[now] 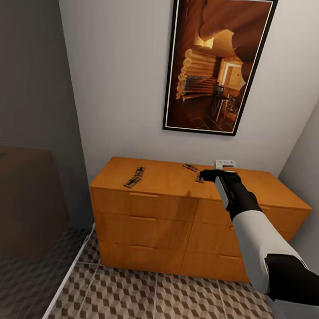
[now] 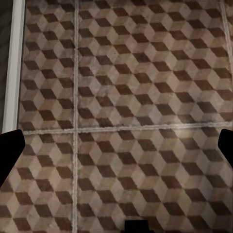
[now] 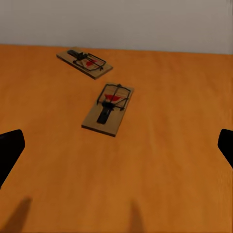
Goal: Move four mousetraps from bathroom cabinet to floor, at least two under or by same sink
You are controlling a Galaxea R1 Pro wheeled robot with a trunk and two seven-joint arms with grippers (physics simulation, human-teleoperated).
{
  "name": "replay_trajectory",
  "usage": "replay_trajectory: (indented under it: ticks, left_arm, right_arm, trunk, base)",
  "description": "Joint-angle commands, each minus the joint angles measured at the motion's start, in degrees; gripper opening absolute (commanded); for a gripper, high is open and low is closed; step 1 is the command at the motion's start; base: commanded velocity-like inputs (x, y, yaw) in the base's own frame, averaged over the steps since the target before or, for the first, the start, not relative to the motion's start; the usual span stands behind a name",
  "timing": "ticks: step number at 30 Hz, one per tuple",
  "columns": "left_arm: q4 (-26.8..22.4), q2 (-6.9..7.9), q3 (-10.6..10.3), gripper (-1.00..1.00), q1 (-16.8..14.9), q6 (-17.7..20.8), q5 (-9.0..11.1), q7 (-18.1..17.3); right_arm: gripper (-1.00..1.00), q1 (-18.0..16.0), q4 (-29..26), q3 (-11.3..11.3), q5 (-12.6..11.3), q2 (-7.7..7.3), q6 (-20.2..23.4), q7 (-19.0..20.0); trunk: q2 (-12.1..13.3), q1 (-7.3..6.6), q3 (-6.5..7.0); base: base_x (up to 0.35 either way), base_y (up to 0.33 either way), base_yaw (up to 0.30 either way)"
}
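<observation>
Now the right gripper [image 3: 116, 145] is hovering with its fingers spread wide apart and nothing between them, reaching over the top of the low orange-brown wooden cabinet [image 1: 173, 219], apparently lining up on the nearest flat brown wooden mousetrap [image 3: 108, 108]. A second trap [image 3: 84, 63] is lying just beyond, nearer the wall. Two more traps [image 1: 134, 177] are sitting together toward the cabinet's left end, so all four are resting on its top, none on the tiles yet. A small white camera [image 1: 225, 164] is mounted on the wrist. The left gripper [image 2: 116, 145], open and empty too, is pointing down at the cube-patterned brown-and-beige bathroom floor [image 2: 145, 87], seemingly parked clear.
</observation>
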Motion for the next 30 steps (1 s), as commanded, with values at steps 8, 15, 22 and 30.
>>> replay_trajectory:
  ticks: [8,15,22,30]
  left_arm:
    - [0.0,0.05,-0.4,1.00,0.0,-0.2,0.0,0.2]
    - [0.0,0.05,-0.4,1.00,0.0,-0.2,0.0,0.2]
    - [0.0,0.05,-0.4,1.00,0.0,-0.2,0.0,0.2]
    - [0.0,0.05,-0.4,1.00,0.0,-0.1,0.0,0.2]
  right_arm:
    - [1.00,0.0,0.5,0.1,0.2,-0.07,0.0,-0.1]
    - [1.00,0.0,0.6,0.1,0.2,-0.10,-0.1,-0.3]
    - [1.00,0.1,0.6,0.1,0.3,-0.10,-0.1,-0.3]
    - [1.00,0.1,0.6,0.1,0.3,-0.10,-0.1,-0.4]
  trunk:
    - [0.0,0.01,-0.06]
    - [0.0,0.01,-0.06]
    - [0.0,0.01,-0.16]
    - [0.0,0.01,-0.22]
  base:
    - [0.031,0.000,0.000]
    - [0.003,0.000,0.000]
    - [0.096,0.000,0.000]
    - [0.294,0.000,0.000]
